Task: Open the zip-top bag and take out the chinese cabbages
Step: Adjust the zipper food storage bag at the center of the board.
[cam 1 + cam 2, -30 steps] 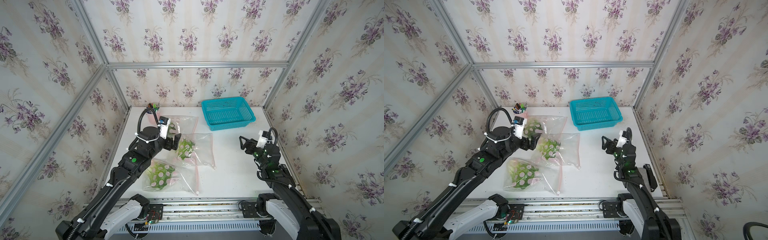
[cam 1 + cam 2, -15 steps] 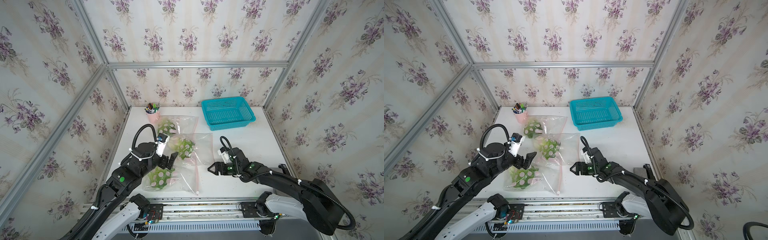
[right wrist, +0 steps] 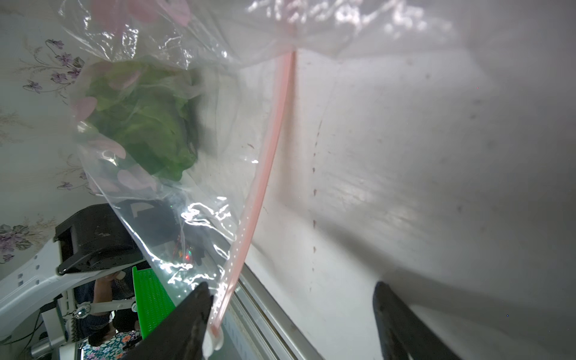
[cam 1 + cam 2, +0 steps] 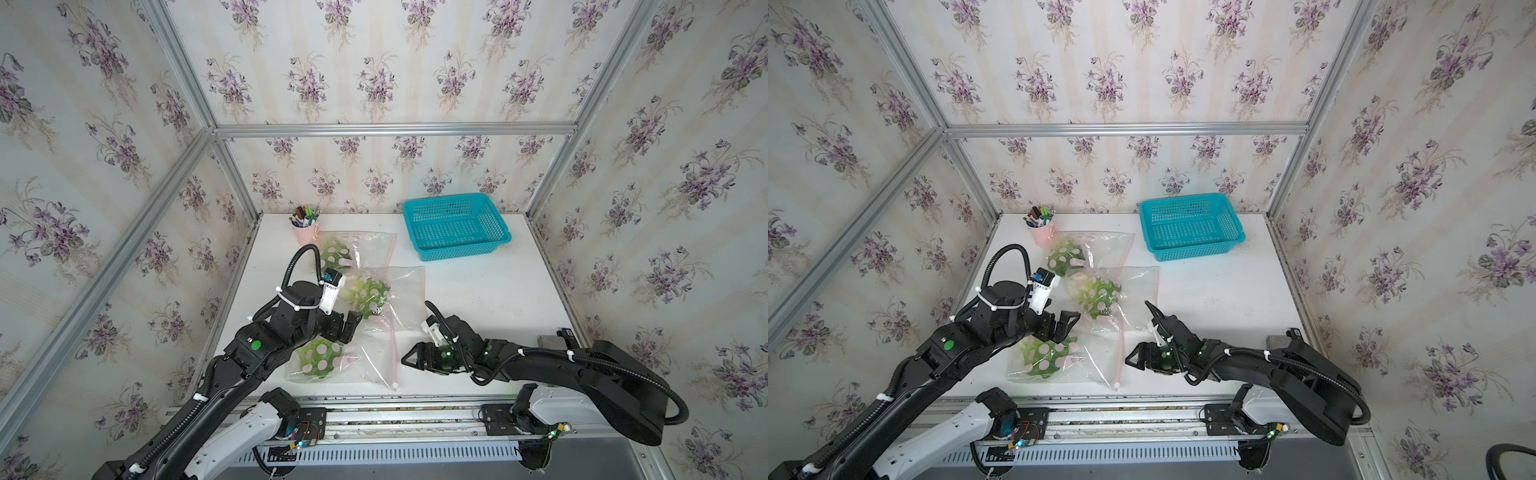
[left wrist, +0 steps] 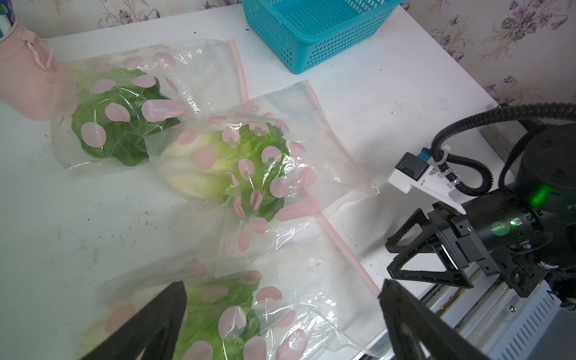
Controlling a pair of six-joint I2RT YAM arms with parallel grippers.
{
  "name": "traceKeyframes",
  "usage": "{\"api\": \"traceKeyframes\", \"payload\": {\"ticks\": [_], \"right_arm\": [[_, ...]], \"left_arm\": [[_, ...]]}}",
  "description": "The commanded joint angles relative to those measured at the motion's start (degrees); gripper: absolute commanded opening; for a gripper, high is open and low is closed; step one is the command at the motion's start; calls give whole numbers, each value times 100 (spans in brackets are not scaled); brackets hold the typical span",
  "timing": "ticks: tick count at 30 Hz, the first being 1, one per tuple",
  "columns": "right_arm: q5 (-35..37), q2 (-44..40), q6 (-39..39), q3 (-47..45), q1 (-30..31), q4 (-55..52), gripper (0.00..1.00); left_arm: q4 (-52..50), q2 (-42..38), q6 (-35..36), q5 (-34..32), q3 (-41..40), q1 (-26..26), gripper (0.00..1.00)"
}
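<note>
Fingers [image 5: 149, 327] of the left gripper [image 5: 280, 285] and the frame's edge cut off the nearest chinese cabbage [image 5: 202, 330] in the left wrist view, which also crops the pink pen cup [image 5: 21, 81] and teal basket [image 5: 274, 37]. In the right wrist view that cabbage blurs behind the creased plastic of its zip-top bag [image 3: 193, 202]. Whether the bag's slider [image 3: 215, 341] touches a finger [image 3: 184, 327] of the right gripper [image 3: 290, 283] cannot be told. In both top views the pens [image 4: 305, 214] [image 4: 1040, 214] are too small to tell apart, and a grey block [image 4: 550, 341] [image 4: 1277, 340] sits partly hidden behind the right arm [image 4: 582, 374].

Cream wallpapered walls [image 4: 374, 62] with purple flower sprigs, braced by silver aluminium framing bars [image 4: 395, 129], enclose a white, slightly speckled table [image 4: 498, 299]; lighting seems even, diffuse.
</note>
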Motion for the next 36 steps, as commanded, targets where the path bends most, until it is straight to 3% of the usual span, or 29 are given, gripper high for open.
{"api": "traceKeyframes", "payload": {"ticks": [1,12,16,20,23,27,36], "right_arm": [[-142,367,448,-19,29,803,75],[-309,1656,665,299,52,1754,56],[-242,1791,615,470,57,1716,45],[-229,1931,592,583,55,1780,41],[-255,1997,597,656,58,1864,29],[-226,1899,584,814,41,1821,0],[443,1217,476,1796,-89,-7,0]], "left_arm": [[-21,-91,-171,-25,-66,-6,99],[-16,-401,-110,-47,-220,-30,99],[-16,-495,-42,149,-248,-26,99],[-17,-518,45,558,-266,-30,99],[-21,-503,60,791,-288,-30,99],[-17,-415,62,900,-258,-30,99],[100,-542,295,1161,-134,-35,99]]}}
